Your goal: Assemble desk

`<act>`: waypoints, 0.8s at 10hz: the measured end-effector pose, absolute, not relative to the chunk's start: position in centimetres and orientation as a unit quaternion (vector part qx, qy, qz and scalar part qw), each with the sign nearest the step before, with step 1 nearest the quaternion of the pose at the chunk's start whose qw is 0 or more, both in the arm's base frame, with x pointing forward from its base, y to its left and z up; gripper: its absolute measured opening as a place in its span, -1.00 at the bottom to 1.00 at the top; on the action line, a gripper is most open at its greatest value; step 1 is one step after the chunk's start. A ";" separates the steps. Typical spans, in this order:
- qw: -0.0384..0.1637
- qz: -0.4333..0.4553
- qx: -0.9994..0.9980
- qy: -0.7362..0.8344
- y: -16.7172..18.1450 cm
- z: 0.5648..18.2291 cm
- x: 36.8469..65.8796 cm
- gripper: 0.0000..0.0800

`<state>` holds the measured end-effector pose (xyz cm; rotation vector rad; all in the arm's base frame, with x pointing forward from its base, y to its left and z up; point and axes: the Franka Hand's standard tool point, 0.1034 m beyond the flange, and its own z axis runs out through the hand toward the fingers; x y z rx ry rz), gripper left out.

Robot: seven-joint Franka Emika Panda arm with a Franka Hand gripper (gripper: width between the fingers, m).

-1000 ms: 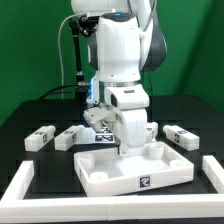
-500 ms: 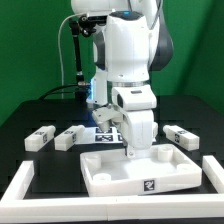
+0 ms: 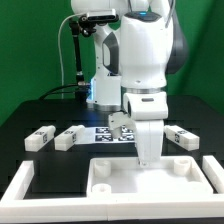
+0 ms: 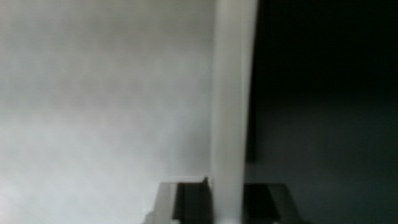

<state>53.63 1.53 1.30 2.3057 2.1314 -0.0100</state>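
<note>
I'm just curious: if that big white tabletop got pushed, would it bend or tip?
The tabletop looks like rigid moulded plastic, so probably stiff. Lying flat and wide, it should slide rather than tip. Rimmed and hollow, likely light.

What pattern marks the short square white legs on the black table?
Black-and-white square tags, clearest in exterior view.

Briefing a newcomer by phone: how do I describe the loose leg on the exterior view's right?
Find the big white tabletop nearest the camera. Past its far corner on the exterior view's right lies a short white leg with a black-and-white tag. It lies alone; the other loose legs sit paired on the exterior view's left.
</note>
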 end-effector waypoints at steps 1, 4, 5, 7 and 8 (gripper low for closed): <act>-0.007 -0.015 0.739 0.674 2.3 1.3 53.7 -0.86; -0.008 -0.034 0.730 0.683 3.3 1.3 53.8 -0.85; -0.006 -0.030 0.731 0.682 3.3 1.3 53.8 -0.85; -0.007 -0.030 0.731 0.682 3.3 1.2 53.7 -0.85; -0.007 -0.030 0.731 0.682 3.3 1.2 53.7 -0.33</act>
